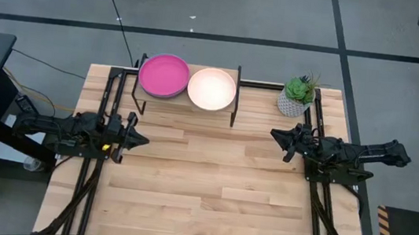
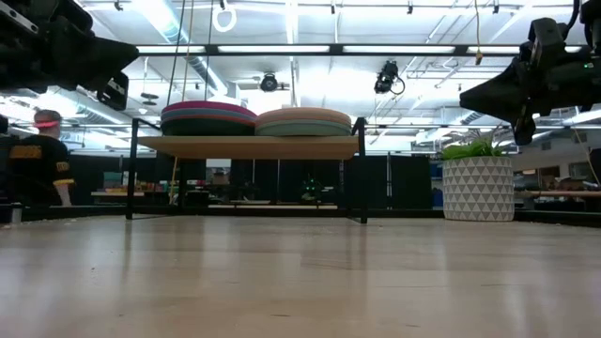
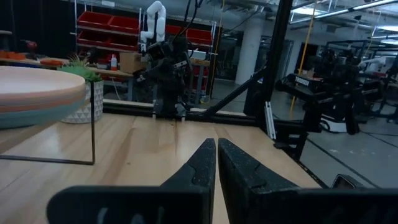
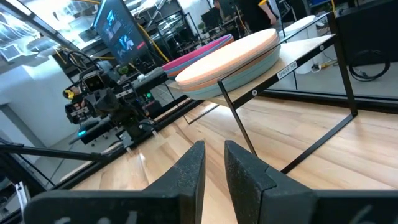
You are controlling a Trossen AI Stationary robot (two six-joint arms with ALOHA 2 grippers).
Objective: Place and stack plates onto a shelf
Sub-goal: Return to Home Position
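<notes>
The plates sit in two stacks on the shelf's wooden board (image 2: 249, 146) at the table's far edge. A magenta plate (image 1: 164, 75) tops the left stack and a cream plate (image 1: 212, 88) tops the right one. In the low view each stack (image 2: 208, 117) (image 2: 302, 121) shows several coloured rims. My left gripper (image 1: 143, 140) (image 3: 216, 149) hovers shut above the table's left side, nearer than the shelf. My right gripper (image 1: 275, 134) (image 4: 214, 149) hovers on the right side, its fingers a narrow gap apart. Neither touches anything.
A potted plant in a white patterned pot (image 1: 297, 96) (image 2: 477, 183) stands at the table's far right corner, close to my right arm. The shelf's thin black legs (image 1: 234, 112) stand on the tabletop. A person (image 2: 38, 160) is in the room beyond the table.
</notes>
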